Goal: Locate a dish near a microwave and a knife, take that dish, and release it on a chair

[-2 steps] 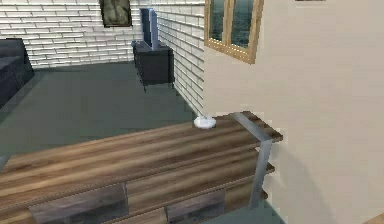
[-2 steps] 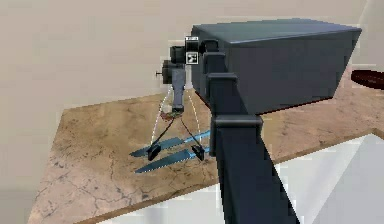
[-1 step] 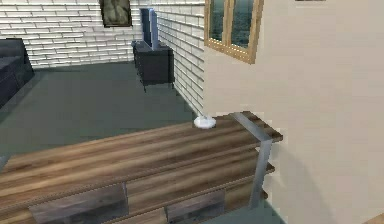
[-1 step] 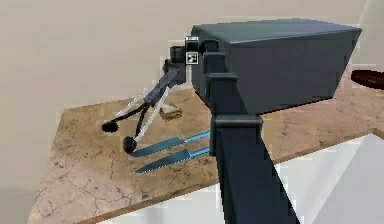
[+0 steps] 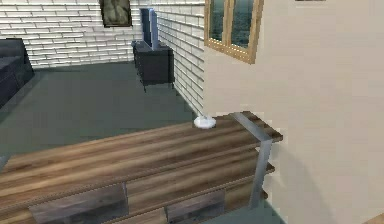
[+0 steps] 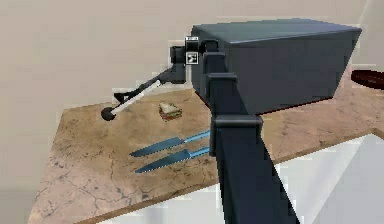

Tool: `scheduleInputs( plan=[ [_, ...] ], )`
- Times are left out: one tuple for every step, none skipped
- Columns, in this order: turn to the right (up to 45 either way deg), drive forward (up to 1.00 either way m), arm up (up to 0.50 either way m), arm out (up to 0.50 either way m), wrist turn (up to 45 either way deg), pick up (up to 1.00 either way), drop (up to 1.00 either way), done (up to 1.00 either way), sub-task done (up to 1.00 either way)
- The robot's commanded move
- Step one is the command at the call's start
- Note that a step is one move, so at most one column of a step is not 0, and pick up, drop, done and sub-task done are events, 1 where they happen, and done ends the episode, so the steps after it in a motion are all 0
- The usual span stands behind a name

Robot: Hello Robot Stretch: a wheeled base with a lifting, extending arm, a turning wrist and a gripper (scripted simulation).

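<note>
Dish (image 6: 170, 110) first: where is it? asks my spotter.

Me: My best guess is the small tan thing lying on the marble counter (image 6: 80, 160), between the dark microwave (image 6: 275, 65) and two blue knives (image 6: 172, 150). It's too small for me to be sure.

Spotter: And the gripper (image 6: 118, 103)?

Me: It's up and left of the dish, with the fingers slanting down-left. I cannot tell whether it holds anything.

Spotter: Which way does the dish lie?

Me: Flat. Its longer side seems to run upper left to lower right, and I can't see a pointing end. I'd set the fingers across its short side and lower slowly, clear of the knives and the microwave.
</note>
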Motion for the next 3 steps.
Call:
scheduleInputs(
  plan=[
    [0.0, 0.0, 0.0, 0.0, 45.0, 0.0, 0.0, 0.0, 0.0],
    [0.0, 0.0, 0.0, 0.0, 18.0, 0.0, 0.0, 0.0, 0.0],
    [0.0, 0.0, -0.14, 0.0, 0.0, 0.0, 0.0, 0.0, 0.0]
  ],
)
